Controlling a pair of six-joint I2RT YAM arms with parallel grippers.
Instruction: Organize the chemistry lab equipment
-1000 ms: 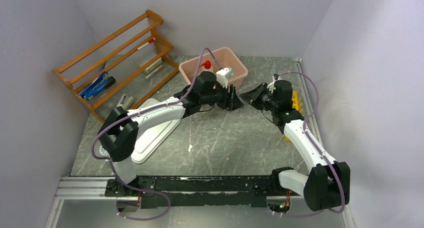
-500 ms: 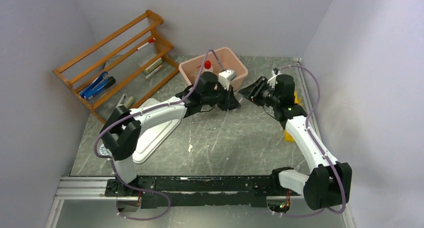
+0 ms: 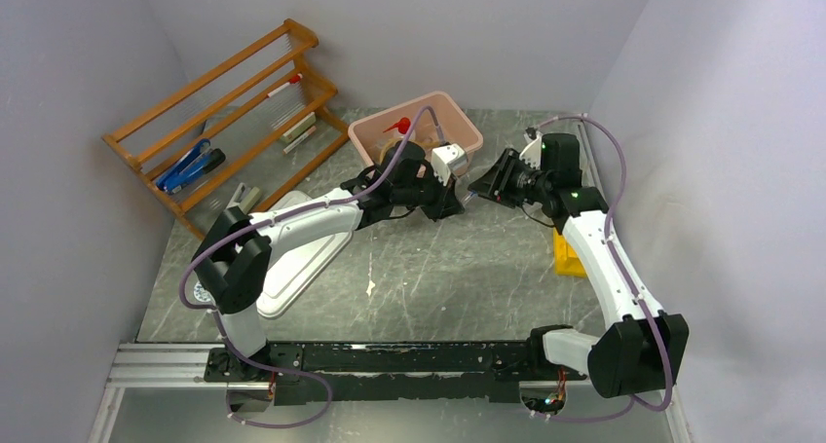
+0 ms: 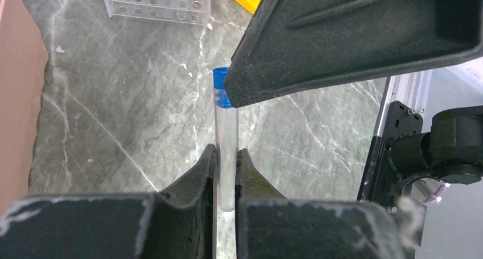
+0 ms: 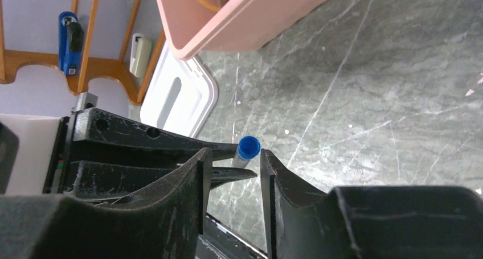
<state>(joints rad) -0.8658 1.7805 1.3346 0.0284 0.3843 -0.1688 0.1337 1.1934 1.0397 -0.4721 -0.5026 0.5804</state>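
Observation:
A blue-capped clear tube (image 4: 226, 139) is held by its lower end in my left gripper (image 4: 226, 152), whose jaws are shut on it above the table. The tube's blue cap (image 5: 248, 148) points at my right gripper (image 5: 234, 156), which is open; the cap sits just beyond its fingertips, touching neither pad. Both grippers meet nose to nose in front of the pink tub: left gripper (image 3: 456, 202), right gripper (image 3: 484, 184). A red-capped squeeze bottle (image 3: 397, 127) stands in the tub. The yellow tube rack (image 3: 568, 251) lies under my right arm.
The pink tub (image 3: 460, 124) sits behind the grippers, its white lid (image 3: 292, 268) flat at the left. An orange wooden shelf rack (image 3: 229, 102) at the back left carries a blue item (image 3: 190, 166) and small pieces. A clear tube rack (image 4: 156, 1) lies beyond the tube.
My left gripper has closed on the tube. My right gripper has opened off the cap end.

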